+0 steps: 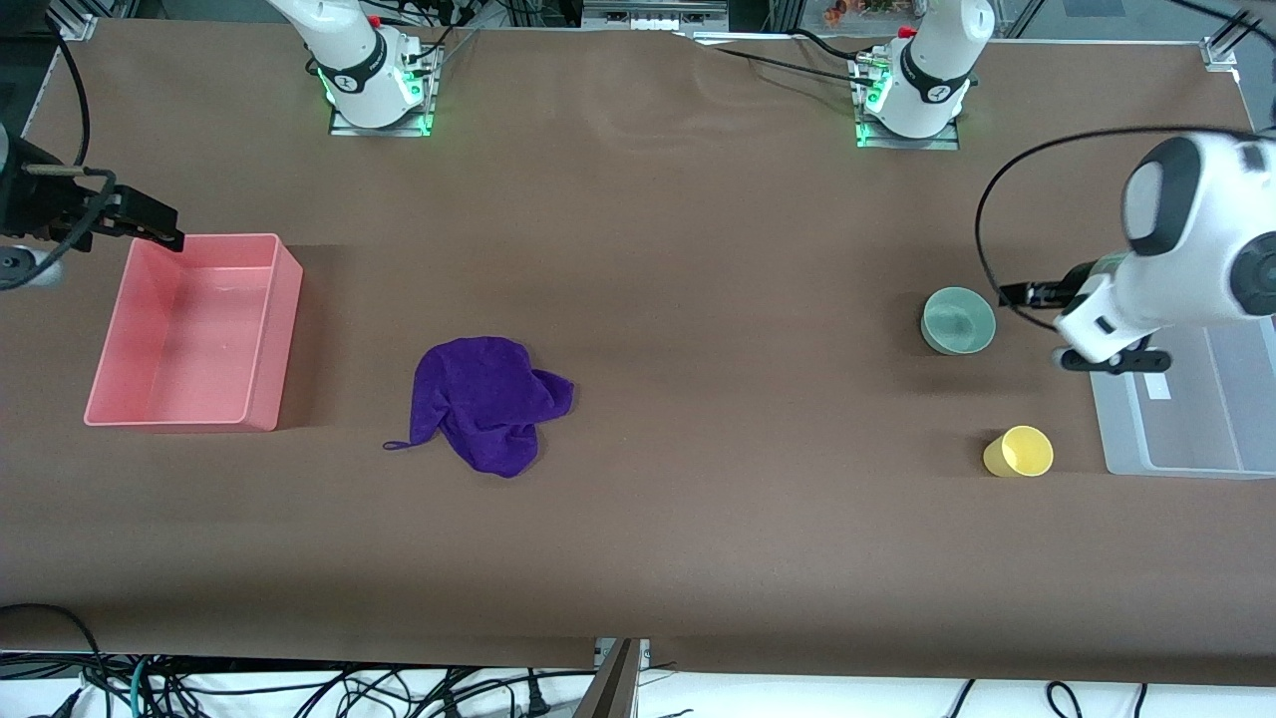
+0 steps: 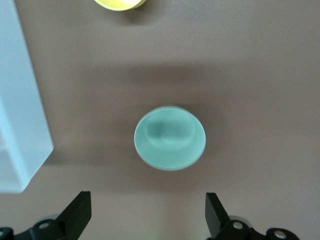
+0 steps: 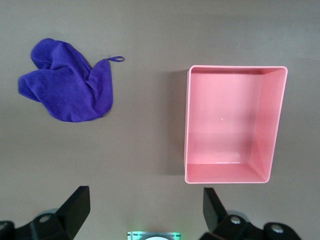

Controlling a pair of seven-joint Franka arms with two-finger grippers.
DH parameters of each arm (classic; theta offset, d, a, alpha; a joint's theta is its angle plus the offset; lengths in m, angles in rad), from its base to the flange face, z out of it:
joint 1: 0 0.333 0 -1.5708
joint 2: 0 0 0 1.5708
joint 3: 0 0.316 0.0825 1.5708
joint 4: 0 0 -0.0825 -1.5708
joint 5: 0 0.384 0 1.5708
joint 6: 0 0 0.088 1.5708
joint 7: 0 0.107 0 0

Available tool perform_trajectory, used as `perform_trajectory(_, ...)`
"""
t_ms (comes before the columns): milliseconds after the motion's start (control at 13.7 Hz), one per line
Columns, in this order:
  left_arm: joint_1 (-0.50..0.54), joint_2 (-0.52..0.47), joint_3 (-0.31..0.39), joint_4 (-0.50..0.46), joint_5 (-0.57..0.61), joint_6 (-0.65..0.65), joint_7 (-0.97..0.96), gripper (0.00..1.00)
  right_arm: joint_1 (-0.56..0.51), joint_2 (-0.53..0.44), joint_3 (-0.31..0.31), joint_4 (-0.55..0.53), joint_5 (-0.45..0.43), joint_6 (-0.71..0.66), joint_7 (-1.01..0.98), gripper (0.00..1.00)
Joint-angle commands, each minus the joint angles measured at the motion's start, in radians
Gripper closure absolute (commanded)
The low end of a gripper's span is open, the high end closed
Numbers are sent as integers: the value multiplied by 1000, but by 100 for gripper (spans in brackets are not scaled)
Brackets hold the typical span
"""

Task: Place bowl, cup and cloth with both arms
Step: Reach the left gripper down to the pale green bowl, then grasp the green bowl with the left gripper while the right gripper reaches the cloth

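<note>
Brown table covering (image 1: 698,249), flat, spanning both arms' reach.

Cloth (image 1: 488,401): purple, crumpled in a heap on the table toward the right arm's end, its loop lying on the covering; nothing touches it.

Bin (image 1: 189,329): pink, rectangular, open-topped, nothing inside; at the right arm's end, well apart from the cloth.

Bowl (image 1: 958,320): mint green, upright, toward the left arm's end, near a translucent tray (image 1: 1196,409).

Cup (image 1: 1019,452): yellow, on the table nearer the front camera than the bowl, apart from it and just beside the tray's corner.

Left gripper (image 2: 147,212): up in the air by the bowl, between bowl and tray in the front view; fingers (image 2: 80,210) spread wide, holding nothing; the wrist view looks straight down on the bowl.

Right gripper (image 3: 145,207): in the air by the bin's farther corner at the table's edge; fingers spread wide, holding nothing.
</note>
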Motion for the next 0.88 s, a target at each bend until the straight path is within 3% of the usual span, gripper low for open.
perform_trajectory(0,36,-36,-9,-216,20,275,71,0,20,72,0,4,-24,31,-12,0)
perform_trajectory(219,85,-18,-9,-409,20,637,159,0,52,210,2,-1,-12,46,2,0)
perform_trajectory(438,102,41,-11,-444,20,722,170,1,81,307,2,-4,-7,118,6,0)
perform_trajectory(511,113,51,-12,-445,18,726,170,21,95,336,2,-10,-4,149,6,0)
perform_trajectory(657,114,74,-14,-444,7,726,170,85,127,397,2,-30,1,233,8,0)
perform_trajectory(730,114,75,-14,-444,6,724,170,100,149,399,2,-83,17,314,8,0)
perform_trajectory(803,114,75,-14,-442,6,722,170,100,156,400,3,-146,34,401,11,0)
